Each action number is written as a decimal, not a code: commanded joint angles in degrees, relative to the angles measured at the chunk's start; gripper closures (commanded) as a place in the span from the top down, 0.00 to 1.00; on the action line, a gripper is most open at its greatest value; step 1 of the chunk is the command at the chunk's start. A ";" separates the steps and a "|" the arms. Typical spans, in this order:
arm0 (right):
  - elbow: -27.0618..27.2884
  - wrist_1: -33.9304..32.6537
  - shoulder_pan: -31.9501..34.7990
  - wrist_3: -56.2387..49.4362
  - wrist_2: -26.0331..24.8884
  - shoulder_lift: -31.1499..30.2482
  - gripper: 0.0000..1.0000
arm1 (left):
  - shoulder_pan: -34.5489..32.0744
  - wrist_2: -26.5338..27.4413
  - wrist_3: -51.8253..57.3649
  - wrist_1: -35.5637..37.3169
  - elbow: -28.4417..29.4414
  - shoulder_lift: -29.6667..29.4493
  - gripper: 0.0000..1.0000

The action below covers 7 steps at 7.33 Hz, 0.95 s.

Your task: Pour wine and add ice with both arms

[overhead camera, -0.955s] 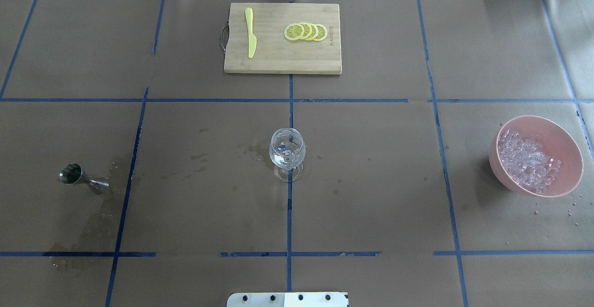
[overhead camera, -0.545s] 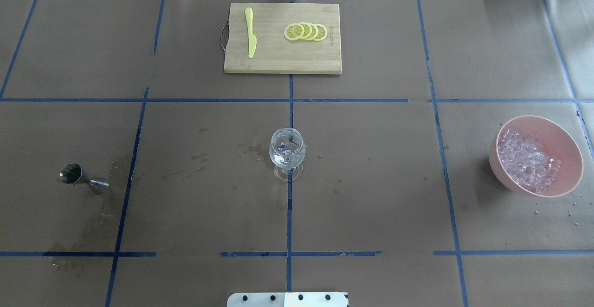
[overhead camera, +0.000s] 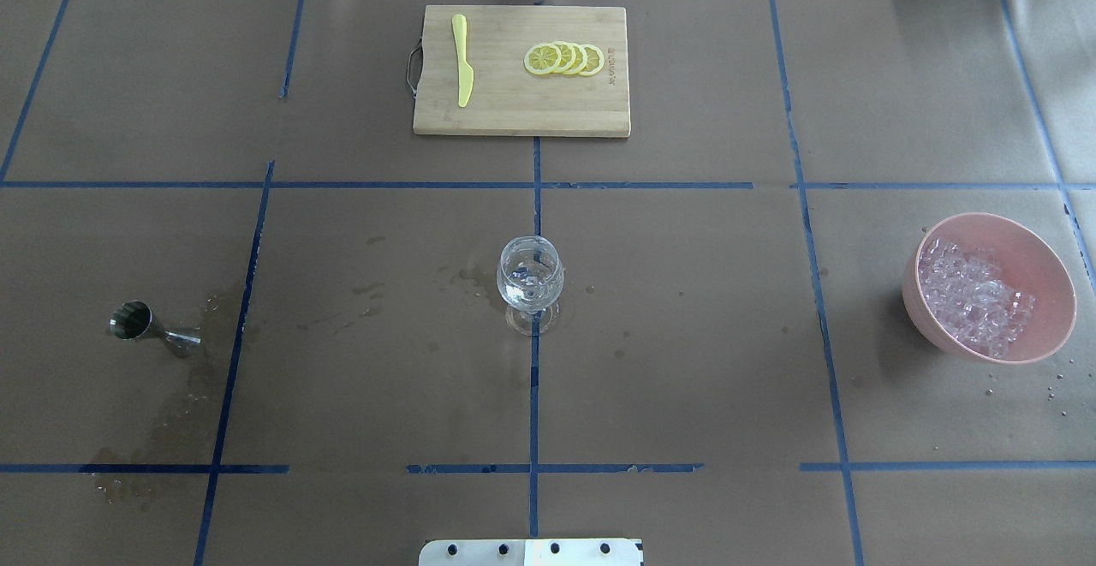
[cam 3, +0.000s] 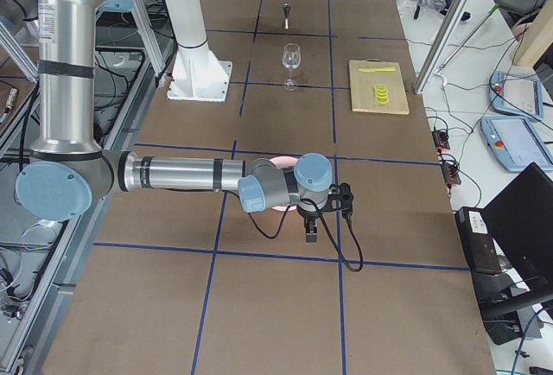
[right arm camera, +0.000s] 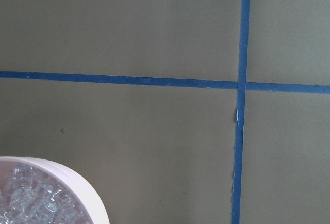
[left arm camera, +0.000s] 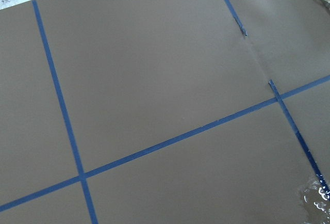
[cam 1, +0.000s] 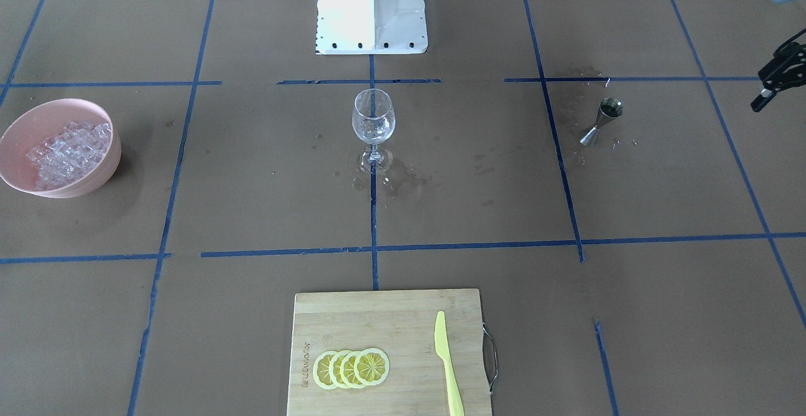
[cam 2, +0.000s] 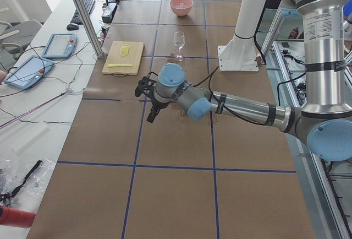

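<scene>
Overhead exterior: shows the counter (overhead camera: 685, 335) only; both pincers are out of its frame, one off each end.
left pincer (cam 2: 150, 111): hangs over bare paper with nothing seen in it; I cannot tell how wide its jaws stand.
jigger (overhead camera: 154, 330): upright, well apart from the left pincer and inward of it; wet patches (overhead camera: 184, 395) darken the paper around it.
glass (overhead camera: 530, 279): upright at the middle, well apart from both pincers.
wine (overhead camera: 529, 294): a trace of clear liquid seems to lie low in the glass, too faint to be sure.
ice (overhead camera: 972, 296): heaped in the pink bowl (overhead camera: 1045, 275), near the right pincer and just inward of it.
right pincer (cam 3: 311, 232): outward of the bowl's rim, nothing seen in it; its opening cannot be told.
step in hand: by my judgement, a reach inward, with nothing gripped yet. Take the jigger at its narrow waist, carry it level and tip it slowly over the rim. Drop the ice from low down.
in the way: damp paper may let a foot slide, and the tall stemmed glass looks easy to knock over. The cutting board (overhead camera: 514, 112), with its knife (overhead camera: 463, 61) and lemon slices (overhead camera: 565, 59), lies beyond the glass, away from either pincer.
</scene>
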 commanded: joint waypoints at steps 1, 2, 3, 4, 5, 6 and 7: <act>-0.03 1.52 -0.19 0.01 0.87 0.16 1.00 | 11.24 7.41 -15.26 -20.72 -0.43 8.77 1.00; -0.03 1.61 -0.19 0.01 0.87 0.16 1.00 | 19.64 15.46 -19.76 -25.75 -0.43 11.41 1.00; -0.03 1.62 -0.19 0.01 0.87 0.16 1.00 | 26.77 21.72 -25.19 -30.06 -0.34 12.04 1.00; 0.06 1.62 -0.19 0.01 0.87 0.16 1.00 | 30.32 23.26 -27.34 -35.76 -0.34 12.74 0.99; 0.06 1.62 -0.19 0.01 0.87 0.25 1.00 | 34.88 26.32 -27.27 -42.35 -0.34 14.75 0.99; -0.03 1.62 -0.19 -0.08 0.78 0.43 1.00 | 41.19 36.27 -28.23 -42.76 -0.43 15.38 0.99; 0.06 1.62 -0.28 0.01 0.87 0.43 1.00 | 46.39 43.77 -31.11 -42.85 -0.43 16.00 0.99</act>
